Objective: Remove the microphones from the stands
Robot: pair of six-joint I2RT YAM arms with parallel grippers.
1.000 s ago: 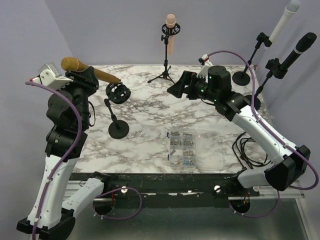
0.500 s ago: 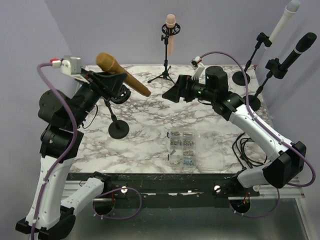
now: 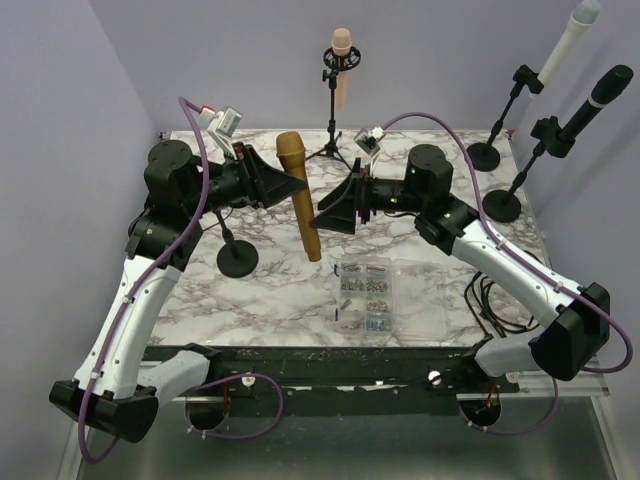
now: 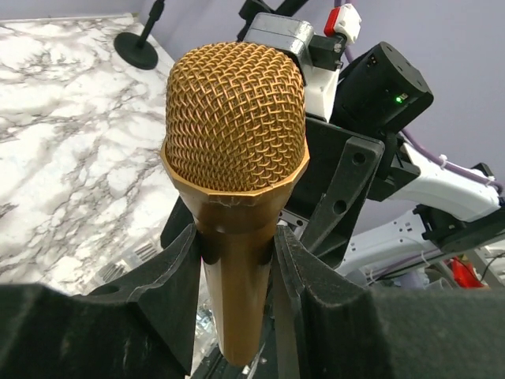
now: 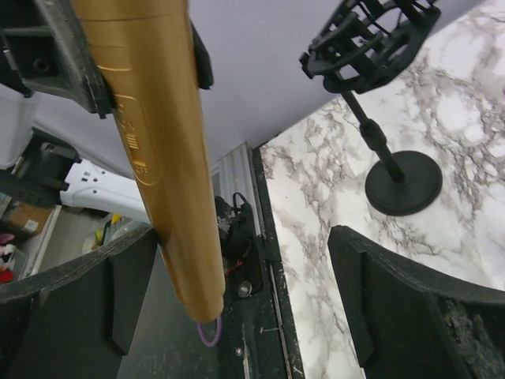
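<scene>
Seemingly done: left pincer (image 4: 235, 260) clamps the gold mesh-headed microphone (image 3: 300, 195) clear of its black round-based stand (image 3: 237, 215); right pincer (image 5: 245, 292) gapes empty.

My left arm (image 3: 125, 310) and right arm (image 3: 510, 260) are built alike: white shells on the long links, black rounded housings at the joints, and a blocky black base at the near end. A thin purple cable (image 3: 430, 114) runs along each arm. The right wrist carries a small silver camera box (image 4: 280, 31) with a red-and-white plug (image 4: 341, 17), and a green light (image 4: 397, 98) glows on its housing. My fingers (image 5: 394, 292) are matte black plastic, thick and slightly grainy.
</scene>
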